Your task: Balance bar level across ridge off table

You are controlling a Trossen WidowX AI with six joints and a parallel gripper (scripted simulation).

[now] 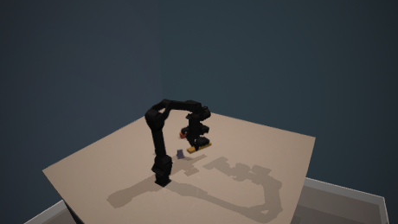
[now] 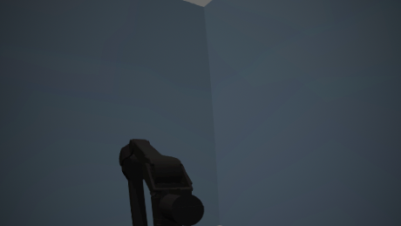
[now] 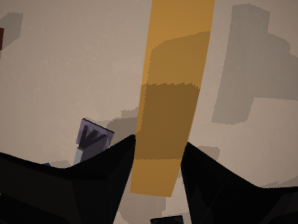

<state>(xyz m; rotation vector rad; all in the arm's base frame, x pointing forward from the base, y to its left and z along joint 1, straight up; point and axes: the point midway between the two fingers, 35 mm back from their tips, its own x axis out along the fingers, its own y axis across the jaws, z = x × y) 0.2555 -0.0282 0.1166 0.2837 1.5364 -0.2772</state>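
Observation:
A flat yellow-orange bar (image 3: 170, 76) (image 1: 200, 147) is held up above the tan table (image 1: 259, 148). My gripper (image 3: 158, 144) (image 1: 199, 144) is down over it, and its two black fingers press on the bar's long sides near its near end. A small dark purple ridge block (image 3: 92, 137) (image 1: 181, 154) stands on the table to the left of the bar, apart from it. In the exterior view only the arm's upper links (image 2: 159, 180) show against the blue wall; the bar and ridge are out of that view.
A small red-orange object (image 1: 182, 134) (image 3: 1, 38) sits on the table behind the arm. The arm's base (image 1: 162, 171) stands near the table's front. The room's pale skirting board runs below the table's right edge.

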